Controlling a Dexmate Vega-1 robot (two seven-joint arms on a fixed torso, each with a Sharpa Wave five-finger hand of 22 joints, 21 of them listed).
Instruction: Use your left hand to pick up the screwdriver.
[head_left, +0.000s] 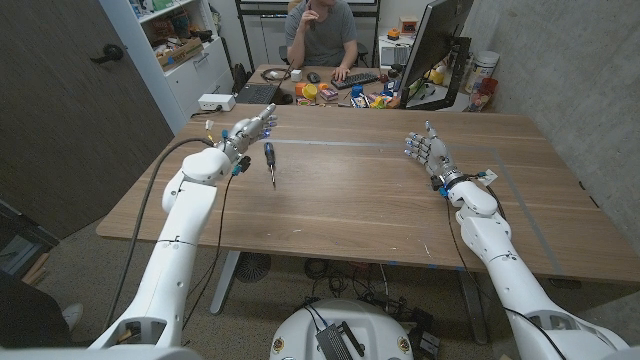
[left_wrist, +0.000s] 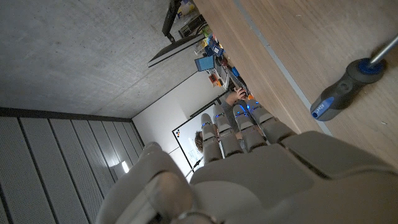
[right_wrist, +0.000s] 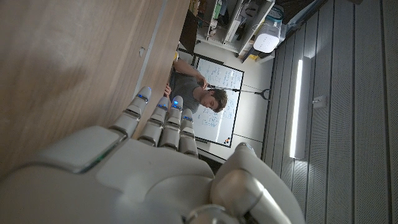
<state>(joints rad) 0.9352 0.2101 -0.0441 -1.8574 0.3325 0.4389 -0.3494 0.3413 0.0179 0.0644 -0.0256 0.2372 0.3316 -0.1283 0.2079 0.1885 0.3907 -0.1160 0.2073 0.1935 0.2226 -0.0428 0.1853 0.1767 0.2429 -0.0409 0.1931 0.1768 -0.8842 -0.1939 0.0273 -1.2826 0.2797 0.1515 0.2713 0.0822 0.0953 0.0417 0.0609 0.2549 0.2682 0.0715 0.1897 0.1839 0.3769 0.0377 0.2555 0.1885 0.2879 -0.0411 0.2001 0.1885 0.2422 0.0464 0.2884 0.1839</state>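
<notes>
On the left half of the wooden table (head_left: 340, 200), the left hand (head_left: 248, 128) hovers with its fingers stretched out, apart and holding nothing, pointing toward the table's far edge. Just beside it, toward the middle, lies the screwdriver (head_left: 269, 161): a dark handle with a blue band at the far end and a thin metal shaft running back toward the robot. The hand and the tool are close but not touching. In the left wrist view the handle (left_wrist: 341, 93) lies flat on the wood off to the side of the fingers (left_wrist: 239, 134), with bare table between them; nothing lies between hand and tool.

Behind the left hand, on the table's far left corner, a white power strip (head_left: 215, 101) sits, and a white shelf unit (head_left: 180, 40) stands near a dark door (head_left: 70, 90). Behind the table's far edge a person (head_left: 322, 32) sits at a cluttered desk with a laptop (head_left: 258, 92), a keyboard (head_left: 355, 80) and a large monitor (head_left: 440, 45).

On the right half of the table, the right hand (head_left: 428, 150) hovers turned on its side, fingers extended, slightly apart and empty, well apart from the screwdriver. The right wrist view shows its fingers (right_wrist: 163, 121) alongside bare wood.
</notes>
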